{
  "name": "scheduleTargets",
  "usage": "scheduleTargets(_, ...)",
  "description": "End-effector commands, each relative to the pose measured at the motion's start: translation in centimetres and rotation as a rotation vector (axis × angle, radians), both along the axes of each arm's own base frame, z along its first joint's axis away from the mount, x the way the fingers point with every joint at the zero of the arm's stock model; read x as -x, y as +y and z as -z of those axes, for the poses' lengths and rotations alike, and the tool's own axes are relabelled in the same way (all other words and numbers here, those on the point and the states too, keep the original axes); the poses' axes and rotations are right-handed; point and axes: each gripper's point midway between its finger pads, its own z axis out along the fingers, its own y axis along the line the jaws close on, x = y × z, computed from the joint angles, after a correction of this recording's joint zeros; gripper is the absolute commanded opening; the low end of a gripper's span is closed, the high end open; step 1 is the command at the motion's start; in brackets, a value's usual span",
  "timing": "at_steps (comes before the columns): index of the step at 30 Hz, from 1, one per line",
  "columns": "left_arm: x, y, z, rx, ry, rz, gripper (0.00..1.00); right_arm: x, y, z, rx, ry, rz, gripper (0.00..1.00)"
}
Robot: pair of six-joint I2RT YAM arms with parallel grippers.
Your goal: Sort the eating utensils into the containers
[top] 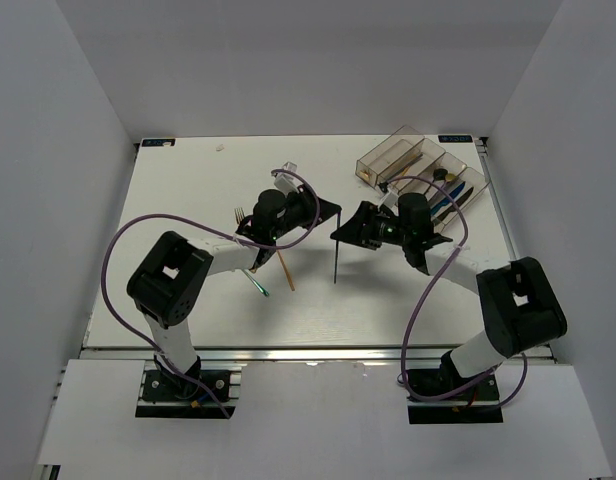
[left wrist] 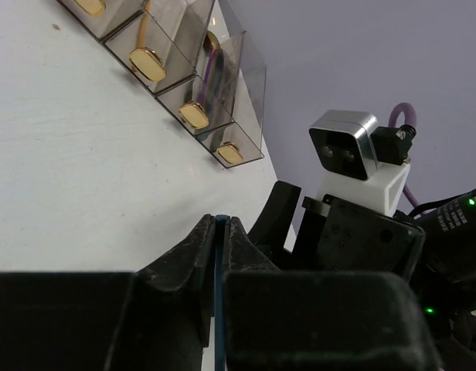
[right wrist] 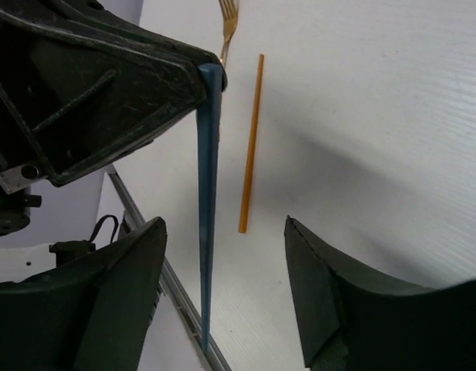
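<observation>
My left gripper [top: 333, 212] is shut on one end of a thin blue chopstick [top: 335, 255], which is held roughly level over the table. The left wrist view shows the stick [left wrist: 219, 232] pinched between the closed jaws. My right gripper [top: 348, 233] is open right beside it. In the right wrist view its fingers [right wrist: 122, 294] stand wide apart, with the chopstick [right wrist: 207, 193] between them near the left finger, not touched. The containers [top: 418, 165] stand at the back right and hold several utensils. Their gold handle ends [left wrist: 147, 64] show in the left wrist view.
A gold chopstick [top: 285, 270] lies on the table under the left arm; it also shows in the right wrist view [right wrist: 251, 147]. A gold fork [top: 240, 215] and a teal utensil [top: 260, 285] lie nearby. The table's near edge rail [right wrist: 153, 255] is well away from the grippers.
</observation>
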Motion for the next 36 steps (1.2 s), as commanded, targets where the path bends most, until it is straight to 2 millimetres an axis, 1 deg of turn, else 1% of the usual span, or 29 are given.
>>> scheduleTargets(1,0.8,-0.3,-3.4,0.063,-0.071,0.032,0.00,-0.4,1.3,-2.3,-0.077,-0.058,-0.025,0.66)
scheduleTargets(3,0.8,-0.3,-3.5,0.067,-0.069,0.030,0.00,-0.7,1.8,-2.2,-0.078,-0.054,-0.023,0.57)
scheduleTargets(4,0.8,-0.4,-3.7,0.073,-0.068,0.030,0.00,-0.9,1.9,-2.4,-0.087,-0.064,-0.022,0.36)
scheduleTargets(6,0.6,-0.3,-3.6,0.066,-0.058,0.021,0.00,-1.3,2.1,-2.3,-0.092,-0.058,-0.019,0.08)
scheduleTargets(7,0.5,-0.2,-3.8,0.057,-0.061,0.017,0.11,-1.7,2.0,-2.2,-0.085,-0.054,-0.002,0.00)
scheduleTargets(8,0.4,-0.2,-3.4,0.028,-0.041,0.010,0.28,-2.0,1.9,-2.2,-0.080,-0.055,0.013,0.00)
scheduleTargets(9,-0.1,0.3,-3.7,0.004,-0.039,-0.025,0.67,-2.7,1.5,-2.0,-0.064,-0.056,0.054,0.00)
scheduleTargets(10,-0.5,0.8,-3.6,-0.040,-0.053,-0.052,0.83,-3.4,1.2,-2.4,-0.056,-0.064,0.077,0.00)
scheduleTargets(11,-0.8,1.6,-2.6,-0.120,0.002,-0.090,0.97,-3.7,0.6,-1.7,-0.032,-0.030,0.106,0.00)
scheduleTargets(12,-2.2,3.5,-2.4,-0.196,0.012,-0.214,0.98,-5.1,-0.7,-1.4,-0.013,-0.019,0.175,0.00)
scheduleTargets(13,-2.8,5.3,-3.8,-0.263,-0.016,-0.291,0.98,-6.3,-1.6,-1.8,-0.007,-0.018,0.222,0.00)
scheduleTargets(14,-2.2,7.5,-2.1,-0.391,0.059,-0.352,0.98,-7.1,-2.7,-1.1,0.021,0.023,0.282,0.00)
scheduleTargets(15,-3.2,10.4,-3.6,-0.474,0.044,-0.493,0.98,-9.3,-5.4,-0.3,0.067,0.036,0.408,0.00)
scheduleTargets(16,-2.8,12.2,-5.3,-0.508,0.035,-0.557,0.98,-11.3,-6.5,-1.5,0.076,0.016,0.467,0.00)
scheduleTargets(17,-1.8,14.2,-5.3,-0.597,0.068,-0.594,0.98,-12.7,-8.8,0.2,0.133,0.069,0.537,0.00)
scheduleTargets(18,-1.5,16.2,-5.8,-0.669,0.057,-0.657,0.98,-14.4,-10.4,0.6,0.175,0.070,0.612,0.00)
scheduleTargets(19,-0.7,17.3,-7.1,-0.683,0.043,-0.676,0.98,-15.7,-11.7,0.8,0.203,0.084,0.657,0.00)
scheduleTargets(20,0.3,18.4,-6.8,-0.736,0.060,-0.678,0.98,-18.6,-13.5,0.3,0.215,0.084,0.716,0.00)
scheduleTargets(22,1.8,19.8,-6.2,-0.798,0.066,-0.668,0.98,-20.8,-15.7,0.7,0.240,0.118,0.776,0.00)
scheduleTargets(23,2.8,20.5,-6.5,-0.806,0.062,-0.662,0.98,-23.4,-17.2,0.1,0.227,0.103,0.812,0.00)
scheduleTargets(24,3.5,20.9,-6.1,-0.827,0.063,-0.645,0.98,-24.1,-17.9,0.4,0.245,0.124,0.816,0.00)
scheduleTargets(25,4.5,21.6,-4.5,-0.865,0.086,-0.626,0.98,-25.1,-18.5,0.3,0.252,0.126,0.824,0.00)
scheduleTargets(26,5.2,22.0,-4.6,-0.859,0.082,-0.628,0.98,-27.4,-19.4,-0.5,0.250,0.101,0.842,0.00)
scheduleTargets(28,6.3,22.6,-2.8,-0.889,0.109,-0.606,0.98,-28.7,-20.4,-0.4,0.273,0.109,0.858,0.00)
scheduleTargets(29,6.8,22.5,-2.5,-0.881,0.112,-0.586,0.98,-30.2,-21.2,-0.7,0.269,0.094,0.873,0.00)
scheduleTargets(31,7.4,22.5,-1.3,-0.886,0.131,-0.565,0.98,-31.0,-21.7,-0.4,0.278,0.095,0.886,0.00)
scheduleTargets(32,7.6,22.4,-0.9,-0.885,0.137,-0.552,0.98,-31.4,-21.6,0.5,0.284,0.106,0.882,0.00)
scheduleTargets(33,7.8,22.2,-0.6,-0.877,0.144,-0.537,0.98,-32.1,-21.7,-0.2,0.274,0.087,0.887,0.00)
scheduleTargets(36,8.0,22.1,0.1,-0.873,0.159,-0.528,0.98,-32.8,-21.7,0.6,0.278,0.087,0.886,0.00)
